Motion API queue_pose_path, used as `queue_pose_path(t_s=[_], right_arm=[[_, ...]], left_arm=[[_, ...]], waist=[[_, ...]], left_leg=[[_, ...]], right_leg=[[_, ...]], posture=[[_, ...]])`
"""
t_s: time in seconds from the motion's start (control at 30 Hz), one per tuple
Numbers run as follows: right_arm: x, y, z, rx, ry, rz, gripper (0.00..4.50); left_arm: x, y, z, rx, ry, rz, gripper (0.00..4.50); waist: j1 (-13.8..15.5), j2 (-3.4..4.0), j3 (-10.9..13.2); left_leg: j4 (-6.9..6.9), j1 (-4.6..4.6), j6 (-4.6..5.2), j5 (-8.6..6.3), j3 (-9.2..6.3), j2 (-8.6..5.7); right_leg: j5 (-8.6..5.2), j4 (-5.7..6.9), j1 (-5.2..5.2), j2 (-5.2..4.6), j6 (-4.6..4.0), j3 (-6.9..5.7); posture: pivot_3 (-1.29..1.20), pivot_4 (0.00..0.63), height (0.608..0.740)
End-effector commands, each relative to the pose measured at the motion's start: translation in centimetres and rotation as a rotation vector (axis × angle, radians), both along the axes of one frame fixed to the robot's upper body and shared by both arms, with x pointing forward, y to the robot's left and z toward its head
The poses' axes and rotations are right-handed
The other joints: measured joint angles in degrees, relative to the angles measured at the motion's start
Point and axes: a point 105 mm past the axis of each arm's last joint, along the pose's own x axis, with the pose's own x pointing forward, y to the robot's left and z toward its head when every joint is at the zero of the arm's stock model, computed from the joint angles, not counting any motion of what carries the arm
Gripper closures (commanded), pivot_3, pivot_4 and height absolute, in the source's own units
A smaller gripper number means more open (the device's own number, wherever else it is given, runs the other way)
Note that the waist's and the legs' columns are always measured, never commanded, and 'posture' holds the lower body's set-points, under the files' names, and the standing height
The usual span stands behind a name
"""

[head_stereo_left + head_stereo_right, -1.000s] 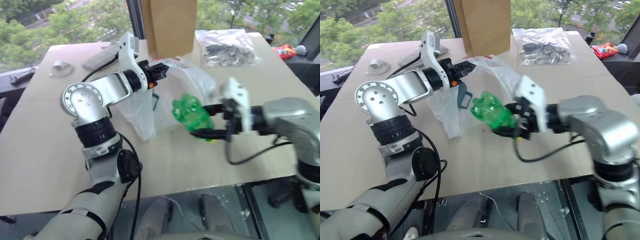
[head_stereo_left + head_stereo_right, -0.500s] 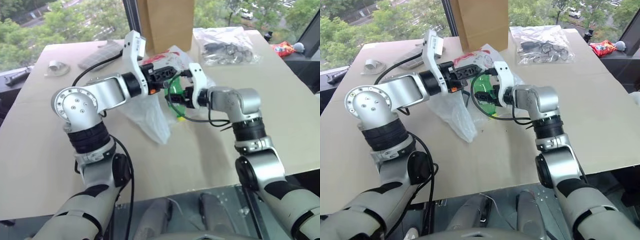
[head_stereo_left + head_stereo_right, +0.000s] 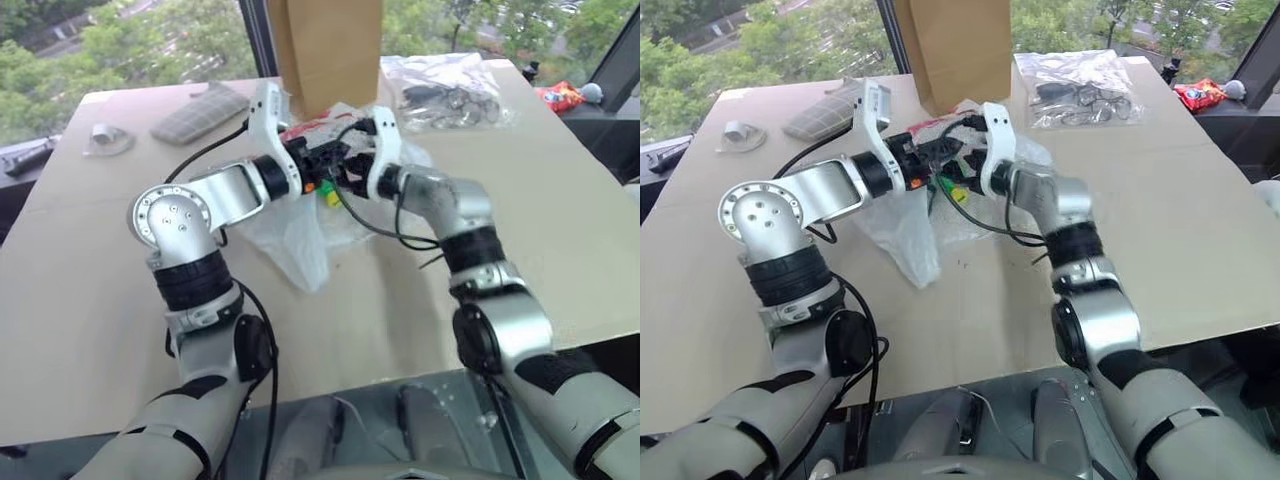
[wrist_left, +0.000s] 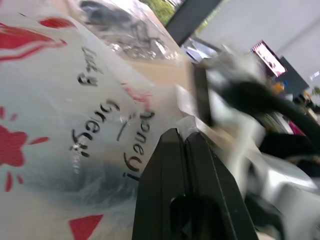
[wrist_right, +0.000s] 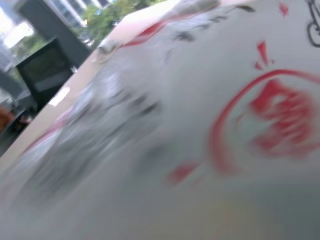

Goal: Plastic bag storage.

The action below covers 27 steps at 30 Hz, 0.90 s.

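Nearest, the table (image 3: 90,300) lies bare at its front edge, with both arms reaching forward over it to meet near the middle. Just beyond that bare stretch, the bag (image 3: 295,245) hangs from the left gripper, its lower corner drooping to the table and its white film crumpled, red print showing at the top.

The left gripper (image 4: 181,137) has its fingers pressed flat together, and a fold of the bag's edge is caught between their tips; the printed side of the bag spreads away beside them. From the head views this gripper (image 3: 322,160) sits at the bag's upper rim, pointing across toward the other arm.

The right gripper (image 3: 352,168) comes in from the opposite side, level, its front end buried at the bag's mouth and just beside the left one. Its fingers are spread open. A small green and yellow patch (image 3: 331,196) shows just beneath the two grippers against the bag.

Farther back stands a brown paper bag (image 3: 325,45), touching the bag's top. To its right lies a clear bag (image 3: 450,90) with dark items.
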Motion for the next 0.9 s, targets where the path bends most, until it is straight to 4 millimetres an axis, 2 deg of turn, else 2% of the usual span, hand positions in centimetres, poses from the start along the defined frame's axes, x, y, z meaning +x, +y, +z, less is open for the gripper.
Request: queue_pose_path(t_s=[0.03, 0.13, 0.23, 0.37, 0.47, 0.6, 0.7, 0.8, 0.9], right_arm=[[-4.2, -0.9, 3.0, -0.044, -0.151, 0.102, 0.04], [-7.2, -3.2, 3.8, -0.105, -0.223, 0.091, 0.04], [-7.9, -5.6, 3.3, -0.241, -0.282, -0.033, 0.04], [-6.6, -7.8, 2.7, -0.324, -0.290, -0.222, 0.04], [-5.7, -8.2, 1.9, -0.386, -0.288, -0.286, 0.04], [-3.6, -8.3, -0.2, -0.420, -0.224, -0.343, 0.04], [-2.7, -8.4, -1.2, -0.424, -0.201, -0.352, 0.00], [-2.3, -8.6, -1.2, -0.422, -0.205, -0.361, 0.82], [-2.2, -9.0, -1.0, -0.420, -0.217, -0.370, 2.33]], left_arm=[[0.2, 0.9, 1.8, -0.021, -0.067, 0.034, 4.50], [0.4, 1.5, 2.1, -0.019, -0.082, 0.048, 4.50], [0.2, 1.5, 2.1, 0.013, -0.108, 0.033, 4.50], [0.0, 1.3, 2.2, 0.046, -0.138, 0.014, 4.50], [0.1, 1.1, 2.4, 0.060, -0.157, 0.010, 4.50], [0.0, 0.7, 2.4, 0.087, -0.180, -0.004, 4.50], [0.1, 0.9, 2.3, 0.098, -0.177, -0.006, 3.76], [-0.1, 0.9, 2.4, 0.119, -0.193, -0.016, 2.49], [-0.3, 1.2, 2.8, 0.118, -0.219, -0.004, 1.10]], waist=[[0.07, 0.00, 0.00], [0.08, 0.02, 0.00], [0.10, 0.02, -0.02], [0.34, 0.03, -0.02], [0.64, 0.03, -0.02], [1.09, 0.01, -0.03], [1.16, 0.01, -0.02], [1.14, 0.01, -0.02], [1.10, 0.01, -0.02]], left_leg=[[0.03, 0.00, 0.01, 0.00, 0.04, 0.00], [0.02, 0.06, 0.00, -0.01, 0.08, 0.00], [0.00, 0.10, 0.00, -0.01, 0.08, 0.04], [0.02, 0.18, 0.01, -0.01, 0.14, 0.02], [0.01, 0.18, 0.00, -0.01, 0.14, 0.02], [0.01, 0.18, 0.01, -0.01, 0.17, 0.03], [0.01, 0.16, 0.01, -0.01, 0.18, 0.02], [0.00, 0.14, 0.01, -0.01, 0.17, 0.02], [0.00, 0.15, 0.01, -0.01, 0.17, 0.02]], right_leg=[[0.00, 0.00, -0.01, 0.00, 0.00, -0.02], [0.00, 0.04, -0.01, 0.00, 0.00, -0.01], [0.00, 0.07, 0.00, 0.04, 0.01, -0.01], [0.01, 0.08, 0.10, 0.02, 0.02, 0.00], [0.01, 0.10, 0.08, 0.02, 0.01, 0.01], [0.01, 0.07, 0.10, 0.02, 0.01, 0.04], [0.01, 0.06, 0.08, 0.01, 0.01, 0.04], [0.01, 0.03, 0.08, 0.01, 0.01, 0.04], [0.01, 0.03, 0.07, 0.01, 0.01, 0.04]], posture=[[0.00, 0.150, 0.740], [0.00, 0.150, 0.740], [0.00, 0.150, 0.740], [0.00, 0.150, 0.740], [0.00, 0.150, 0.740], [0.00, 0.150, 0.740], [0.00, 0.150, 0.740], [0.00, 0.150, 0.740], [0.00, 0.150, 0.740]])
